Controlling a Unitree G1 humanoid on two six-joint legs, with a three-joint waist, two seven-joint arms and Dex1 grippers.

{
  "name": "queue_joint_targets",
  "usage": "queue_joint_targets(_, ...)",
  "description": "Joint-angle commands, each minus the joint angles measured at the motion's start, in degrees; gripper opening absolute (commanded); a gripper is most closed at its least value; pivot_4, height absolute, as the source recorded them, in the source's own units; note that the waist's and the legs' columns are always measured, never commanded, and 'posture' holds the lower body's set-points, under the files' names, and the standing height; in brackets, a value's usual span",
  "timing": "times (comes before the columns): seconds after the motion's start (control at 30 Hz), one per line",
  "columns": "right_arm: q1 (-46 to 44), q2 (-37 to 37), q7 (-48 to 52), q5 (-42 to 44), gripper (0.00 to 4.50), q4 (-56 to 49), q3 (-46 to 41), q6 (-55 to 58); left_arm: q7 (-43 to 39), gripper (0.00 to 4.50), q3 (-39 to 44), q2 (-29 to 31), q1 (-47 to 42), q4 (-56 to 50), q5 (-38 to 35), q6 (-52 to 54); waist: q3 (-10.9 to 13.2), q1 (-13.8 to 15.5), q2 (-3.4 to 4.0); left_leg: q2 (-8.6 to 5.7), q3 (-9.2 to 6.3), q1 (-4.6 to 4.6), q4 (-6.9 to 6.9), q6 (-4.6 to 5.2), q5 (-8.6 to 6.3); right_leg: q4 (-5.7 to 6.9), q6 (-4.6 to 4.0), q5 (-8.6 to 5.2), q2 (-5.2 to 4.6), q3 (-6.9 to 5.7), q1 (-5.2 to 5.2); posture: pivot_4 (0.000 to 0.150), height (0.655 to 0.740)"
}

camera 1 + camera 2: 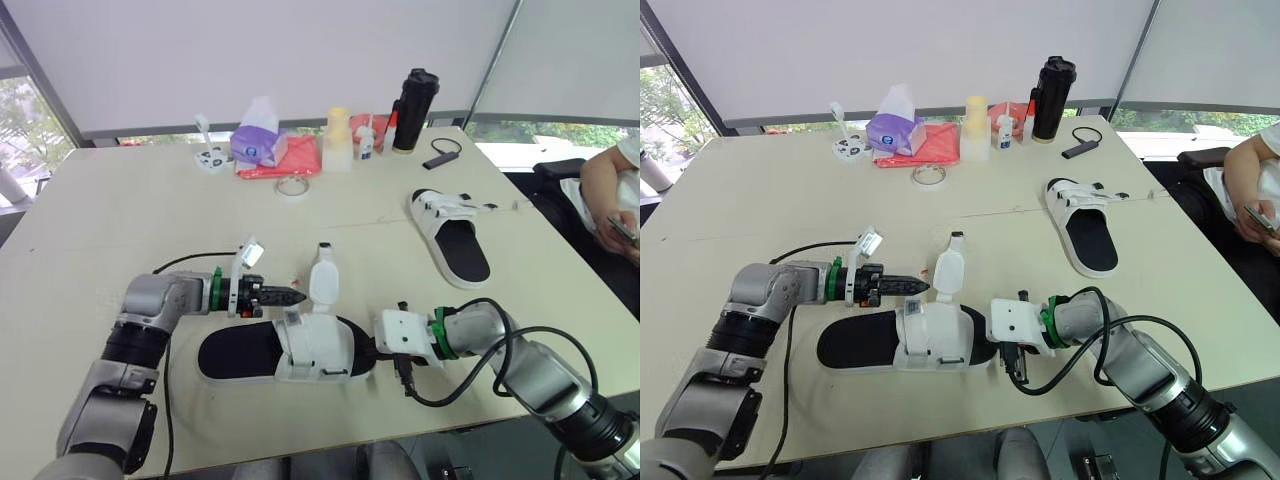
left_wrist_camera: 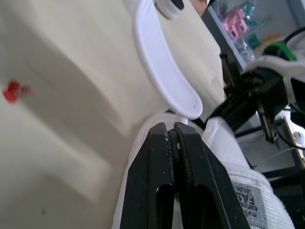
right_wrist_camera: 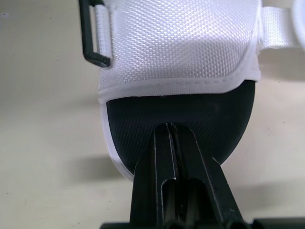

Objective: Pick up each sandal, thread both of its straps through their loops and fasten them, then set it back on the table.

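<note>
**Hands brace sandal for strapping**

On the surface (image 1: 120, 210), a white sandal (image 1: 300, 352) lies between the hands. Right hand (image 3: 169, 126), fingers pressed together, bears on its sole, likely pinning it. Left hand (image 1: 298, 296), also closed, touches the upright strap (image 1: 323, 280).

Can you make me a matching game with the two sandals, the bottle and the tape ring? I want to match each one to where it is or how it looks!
Things:
1. near sandal
2. far sandal
3. bottle
4. tape ring

Clues:
A. black, standing at the far edge
B. one strap sticking up
C. lying flat by the red cloth
D. lying alone on the right

Pairs: 1-B, 2-D, 3-A, 4-C
</note>
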Motion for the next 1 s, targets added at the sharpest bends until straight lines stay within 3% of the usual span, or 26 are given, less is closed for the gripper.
queue_joint_targets(0.03, 1.21, -1.54, -1.05, -4.53, 0.0, 4.7, 1.49, 2.05, -0.42, 0.1, -1.84, 1.18, 1.47, -1.4, 0.93, -0.13, 0.0, 0.0, 0.0, 0.0, 0.0, 0.0, 0.0, 0.0, 0.0, 0.0, 0.0, 0.0, 0.0, 0.0, 0.0, 0.15, 0.74)
queue_joint_targets(0.43, 1.57, -1.76, -0.98, -4.5, 0.0, 4.2, 1.14, 2.47, -0.01, 0.1, -3.23, -0.85, 0.4, 1.15, 1.47, -1.91, -0.01, 0.11, 0.01, -0.01, -0.01, 0.0, 0.0, 0.0, 0.0, -0.01, -0.01, 0.0, -0.01, 0.0, 0.02, 0.15, 0.74)
queue_joint_targets(0.53, 1.71, -1.78, -0.99, -4.51, 0.0, 4.12, 1.09, 2.51, 0.01, 1.03, -2.85, -0.84, 0.09, 1.46, 1.55, -1.96, -0.01, 0.12, 0.01, -0.01, -0.01, 0.0, 0.0, 0.0, 0.0, -0.01, 0.0, 0.0, -0.01, 0.0, 0.02, 0.15, 0.74)
queue_joint_targets(0.77, 1.68, -1.53, -1.03, -4.61, 0.0, 4.33, 1.15, 2.43, 0.77, 4.48, 0.8, -0.48, -1.54, 3.42, 0.76, -2.03, -0.01, 0.13, 0.0, -0.01, -0.01, -0.01, 0.0, 0.0, 0.0, -0.02, 0.0, 0.0, -0.02, 0.0, 0.02, 0.15, 0.74)
queue_joint_targets(1.0, 1.59, -1.35, -1.19, -4.63, 0.0, 4.59, 1.23, 2.34, 3.16, 4.48, 9.37, 0.63, -6.39, 9.08, -1.13, -2.03, 0.0, 0.11, -0.01, -0.02, -0.03, -0.01, 0.0, 0.0, 0.0, -0.01, 0.0, 0.0, -0.01, 0.0, 0.0, 0.15, 0.74)
